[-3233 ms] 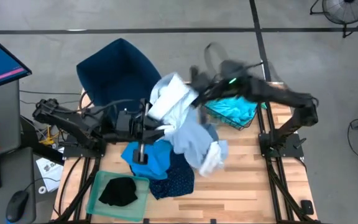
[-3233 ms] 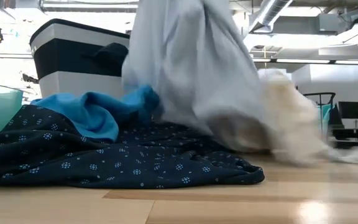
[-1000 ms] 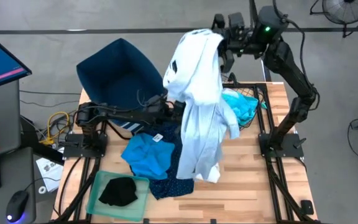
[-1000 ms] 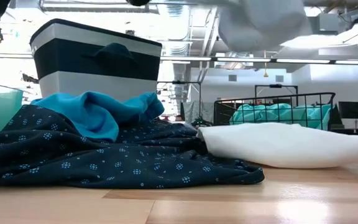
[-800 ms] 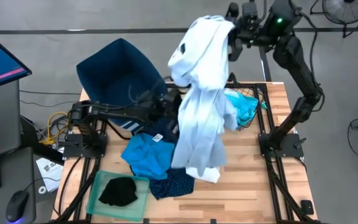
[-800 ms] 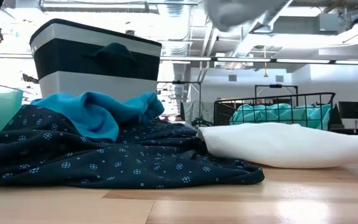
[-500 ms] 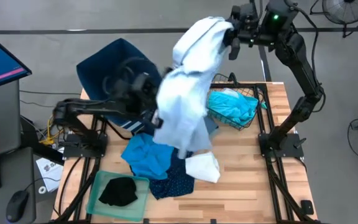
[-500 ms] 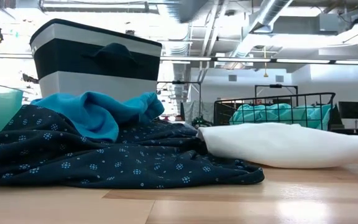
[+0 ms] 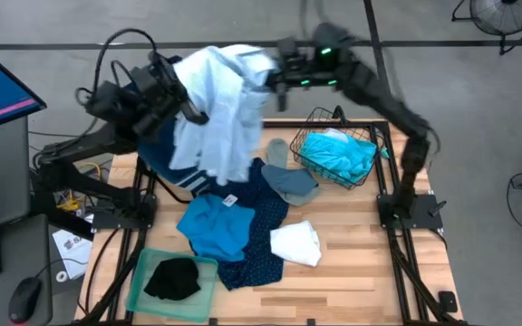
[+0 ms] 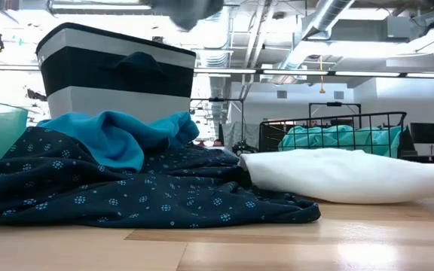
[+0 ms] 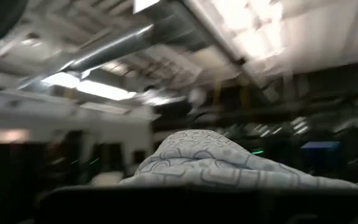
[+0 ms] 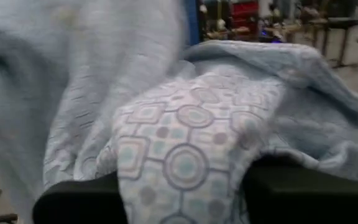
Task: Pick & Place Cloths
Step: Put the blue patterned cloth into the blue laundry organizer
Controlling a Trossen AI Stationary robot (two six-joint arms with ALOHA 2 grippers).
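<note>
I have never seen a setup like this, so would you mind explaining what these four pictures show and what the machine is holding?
This is a robot with two dark arms at a wooden table. One picture looks straight down, one looks level across the tabletop, and two come from cameras on the wrists.

From above, the left gripper and the right gripper together hold a pale blue patterned garment up in the air over the rigid dark blue bin. Both wrist views show that fabric pinched between the fingers.

On the table lie a dotted navy cloth, a bright blue cloth, a grey cloth and a folded white cloth. A black cloth sits in the flat green tray, and a turquoise cloth fills the wire basket.
</note>
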